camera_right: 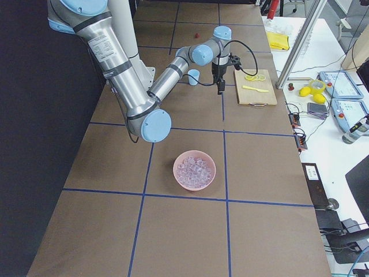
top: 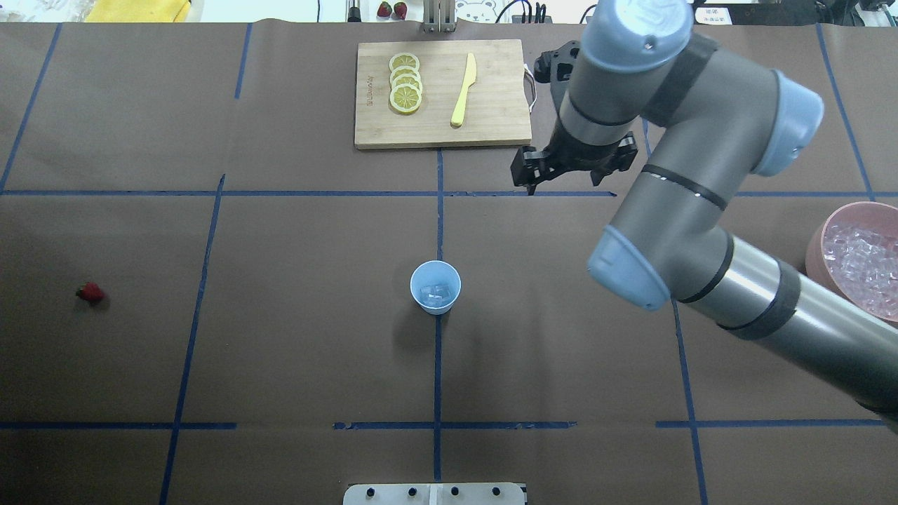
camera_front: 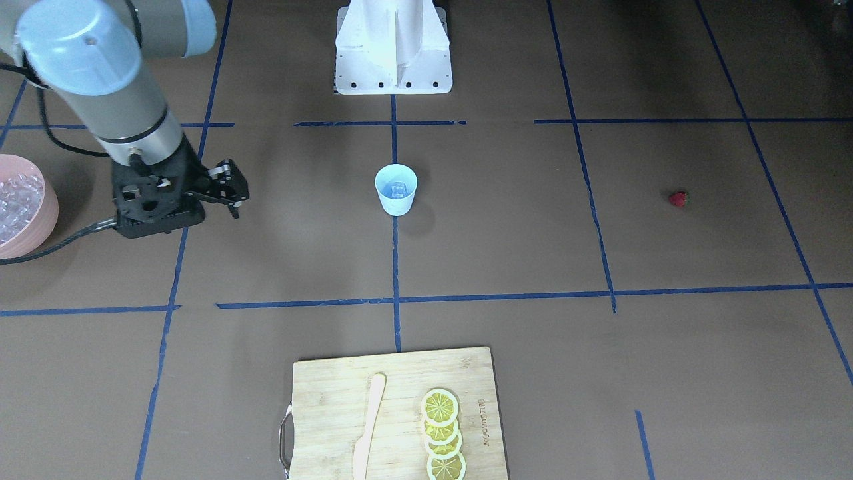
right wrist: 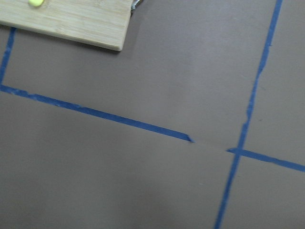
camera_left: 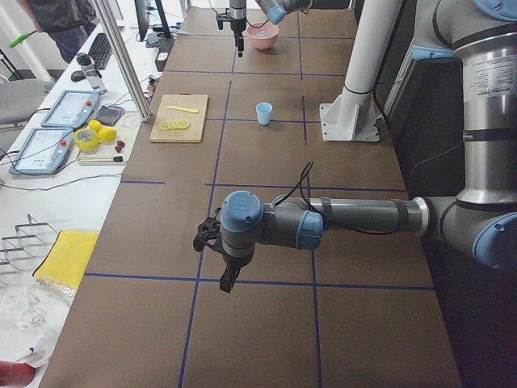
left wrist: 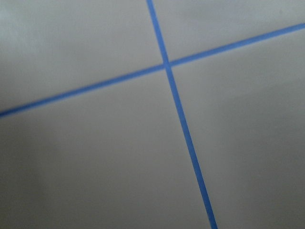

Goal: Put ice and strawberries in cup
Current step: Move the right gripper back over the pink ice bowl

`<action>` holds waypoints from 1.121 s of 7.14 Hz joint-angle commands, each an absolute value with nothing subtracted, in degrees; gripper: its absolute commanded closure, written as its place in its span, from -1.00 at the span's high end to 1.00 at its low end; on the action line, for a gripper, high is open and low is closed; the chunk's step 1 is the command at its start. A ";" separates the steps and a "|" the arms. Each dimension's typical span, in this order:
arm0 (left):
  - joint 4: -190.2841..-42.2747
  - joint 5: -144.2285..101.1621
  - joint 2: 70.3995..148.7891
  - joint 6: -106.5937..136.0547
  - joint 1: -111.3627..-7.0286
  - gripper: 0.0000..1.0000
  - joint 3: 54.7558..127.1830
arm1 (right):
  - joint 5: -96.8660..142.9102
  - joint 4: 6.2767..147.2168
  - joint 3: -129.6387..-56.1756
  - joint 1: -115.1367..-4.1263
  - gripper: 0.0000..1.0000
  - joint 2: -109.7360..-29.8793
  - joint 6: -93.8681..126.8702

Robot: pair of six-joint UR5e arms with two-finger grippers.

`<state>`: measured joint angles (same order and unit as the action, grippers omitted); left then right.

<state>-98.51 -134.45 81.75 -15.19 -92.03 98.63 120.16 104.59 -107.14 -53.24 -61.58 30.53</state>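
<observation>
Left gripper (camera_left: 227,283) is hovering over the brown paper-covered bench (top: 280,337) at its left end; whether it is open cannot be told. Rightward, the tiny red strawberry (top: 90,292) is lying alone. The small light blue plastic cup (top: 414,289) is standing at mid-bench holding clear glassy ice cubes (top: 438,294), and the right gripper (camera_front: 233,203), which is open, is hanging between it and the round pink bowl (top: 814,245) of more cubes.

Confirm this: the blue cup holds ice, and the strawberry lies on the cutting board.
Wrong about the strawberry: it lies on the bare table, far from the cutting board, as the overhead view shows. The blue cup does hold ice.
</observation>
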 commanded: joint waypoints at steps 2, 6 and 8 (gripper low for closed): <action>-99.49 -136.56 82.79 -15.03 -91.14 1.00 98.18 | 130.03 104.50 -110.22 -70.86 0.98 -79.31 -1.12; -99.75 -138.87 82.71 -15.29 -91.14 0.99 98.26 | 130.96 104.59 -108.73 -88.56 0.98 -96.91 -13.44; -99.76 -138.87 82.71 -15.03 -90.97 1.00 98.79 | 131.04 102.93 -107.93 -92.79 0.98 -102.19 -13.97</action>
<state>-99.74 -138.85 82.71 -15.20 -91.05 98.51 131.02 104.11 -108.31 -90.09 -98.92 -13.52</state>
